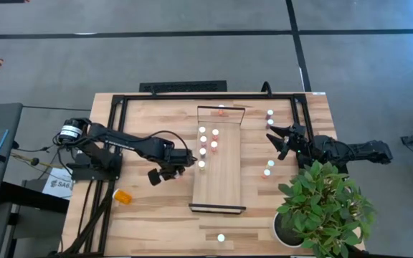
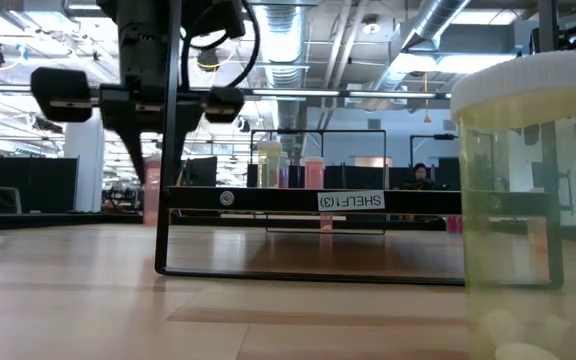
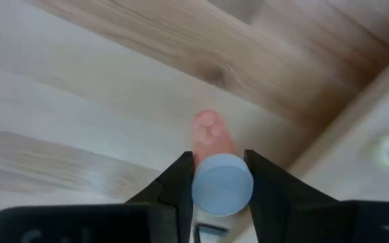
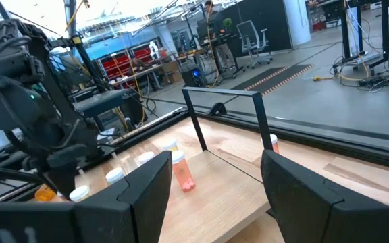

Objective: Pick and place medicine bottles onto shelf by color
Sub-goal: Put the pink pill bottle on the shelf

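My left gripper point(image 1: 165, 173) hovers just left of the long pale shelf point(image 1: 219, 188) and is shut on a small bottle with a white cap and a reddish body point(image 3: 208, 131). My right gripper point(image 1: 281, 140) is open and empty over the table right of the shelf, its fingers spread wide in the right wrist view point(image 4: 211, 196). Several white-capped bottles point(image 1: 208, 140) stand upright on the shelf's far half. More bottles point(image 1: 268, 168) stand on the table to the right. One bottle point(image 1: 221, 237) stands near the table's front edge. My left gripper pinches the bottle's white cap point(image 3: 221, 183) between its two fingers point(image 3: 178, 181), one on each side. The fingers come from above, pointing down. The bottle's reddish body points down from the cap toward the tabletop; whether its bottom is clear of the table, I cannot tell.
A potted green plant point(image 1: 321, 208) stands at the near right corner, close to my right arm. An orange bottle point(image 1: 122, 196) lies on its side at the near left. The shelf's dark end rail point(image 2: 308, 235) stands up across the low view. A black frame point(image 1: 117, 107) edges the table.
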`<state>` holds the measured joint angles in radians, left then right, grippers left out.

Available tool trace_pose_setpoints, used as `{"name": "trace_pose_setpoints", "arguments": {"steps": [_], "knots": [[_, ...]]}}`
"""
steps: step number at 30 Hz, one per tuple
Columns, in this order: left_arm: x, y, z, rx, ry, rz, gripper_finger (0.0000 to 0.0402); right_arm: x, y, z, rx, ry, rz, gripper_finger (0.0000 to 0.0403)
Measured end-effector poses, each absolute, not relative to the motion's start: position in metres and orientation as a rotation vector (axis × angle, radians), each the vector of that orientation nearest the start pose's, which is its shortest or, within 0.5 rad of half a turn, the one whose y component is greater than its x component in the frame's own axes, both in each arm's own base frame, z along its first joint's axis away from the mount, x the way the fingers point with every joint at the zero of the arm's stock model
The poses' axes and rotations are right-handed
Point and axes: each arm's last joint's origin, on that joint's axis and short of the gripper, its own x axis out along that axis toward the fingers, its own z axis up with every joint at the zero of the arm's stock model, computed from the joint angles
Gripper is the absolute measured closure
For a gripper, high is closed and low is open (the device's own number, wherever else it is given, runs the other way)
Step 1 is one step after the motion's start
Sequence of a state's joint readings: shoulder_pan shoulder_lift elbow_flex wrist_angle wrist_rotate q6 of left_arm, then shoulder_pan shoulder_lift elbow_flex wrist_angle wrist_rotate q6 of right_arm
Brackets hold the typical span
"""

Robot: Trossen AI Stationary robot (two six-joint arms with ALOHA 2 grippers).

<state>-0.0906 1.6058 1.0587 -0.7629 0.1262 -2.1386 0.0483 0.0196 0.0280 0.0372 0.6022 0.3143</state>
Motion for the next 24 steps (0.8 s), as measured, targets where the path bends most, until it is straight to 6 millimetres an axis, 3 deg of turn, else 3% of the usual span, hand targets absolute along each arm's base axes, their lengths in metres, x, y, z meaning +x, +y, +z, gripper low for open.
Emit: {"name": "trace_pose_setpoints", "arguments": {"steps": [13,24], "knots": [[0.303,-0.039,0.218,-1.767,0.947,1.167,0.0316,0.093,-0.012,0.175,0.321,-0.131,-0.543,0.0152],[0.313,-0.045,0.236,-1.620,0.915,0.981,0.0316,0.093,-0.012,0.175,0.321,-0.131,-0.543,0.0152]]}}
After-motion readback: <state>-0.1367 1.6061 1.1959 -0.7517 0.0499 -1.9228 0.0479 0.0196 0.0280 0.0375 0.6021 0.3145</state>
